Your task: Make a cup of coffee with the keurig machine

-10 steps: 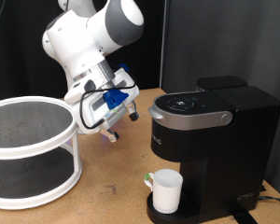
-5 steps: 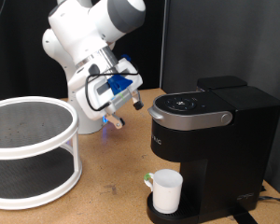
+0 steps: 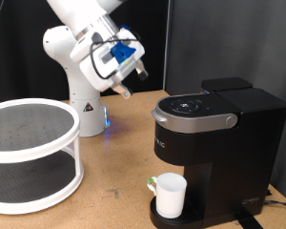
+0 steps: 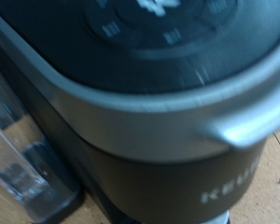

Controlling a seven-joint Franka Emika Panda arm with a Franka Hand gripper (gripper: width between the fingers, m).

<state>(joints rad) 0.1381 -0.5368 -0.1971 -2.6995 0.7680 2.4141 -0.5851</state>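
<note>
The black keurig machine [image 3: 214,134] stands on the wooden table at the exterior view's right, its lid down and its silver-grey handle [image 3: 195,119] facing left. The white cup [image 3: 170,194] stands upright on the drip tray under the spout. My gripper [image 3: 133,85] hangs in the air up and to the left of the machine's lid, apart from it, fingers spread with nothing between them. The wrist view is blurred and filled by the machine's lid and handle [image 4: 177,112]; no fingers show there.
A white two-tier round rack [image 3: 29,153] stands at the exterior view's left. The arm's white base [image 3: 86,110] stands behind it, with a blue light low at its foot. A clear water tank [image 4: 19,159] shows beside the machine in the wrist view.
The gripper has risen, with little sideways movement. The cup and the machine have not moved.
</note>
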